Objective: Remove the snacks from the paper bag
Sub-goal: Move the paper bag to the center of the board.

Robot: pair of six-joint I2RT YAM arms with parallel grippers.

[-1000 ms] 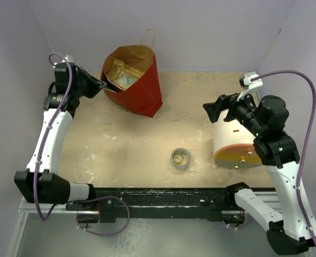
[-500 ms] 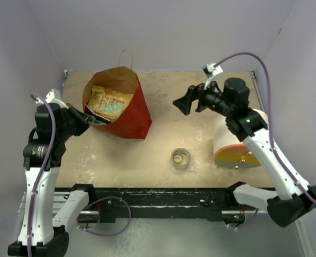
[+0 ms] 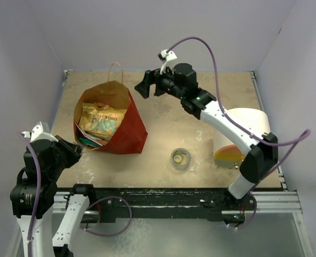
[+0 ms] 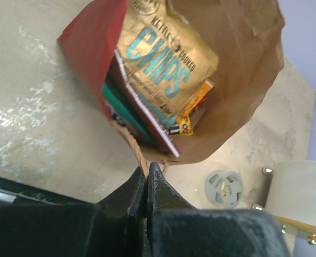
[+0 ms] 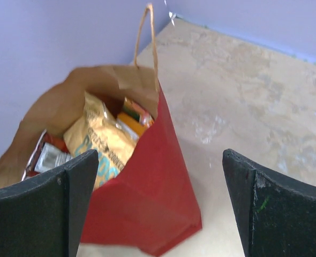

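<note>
The paper bag (image 3: 128,131), red outside and brown inside, lies tilted at the table's left with its mouth open to the left. Inside are the snacks: a golden-tan chips packet with teal letters (image 3: 99,122) (image 4: 166,59) (image 5: 99,142), an orange packet (image 4: 201,96) and a small red-yellow one (image 4: 183,127). My left gripper (image 3: 77,149) (image 4: 146,172) is shut on the bag's thin brown loop handle at the near rim. My right gripper (image 3: 144,87) (image 5: 159,160) is open and empty, above the bag's (image 5: 147,203) far right side.
A small tape roll (image 3: 180,158) (image 4: 225,187) lies near the front middle. A cream-white cylinder with an orange base (image 3: 243,134) lies at the right. The bag's other handle (image 3: 115,69) (image 5: 147,43) sticks up toward the back wall.
My left arm has drawn back toward the near left corner, dragging the bag by its handle. My right arm has swung left across the table to the bag.
</note>
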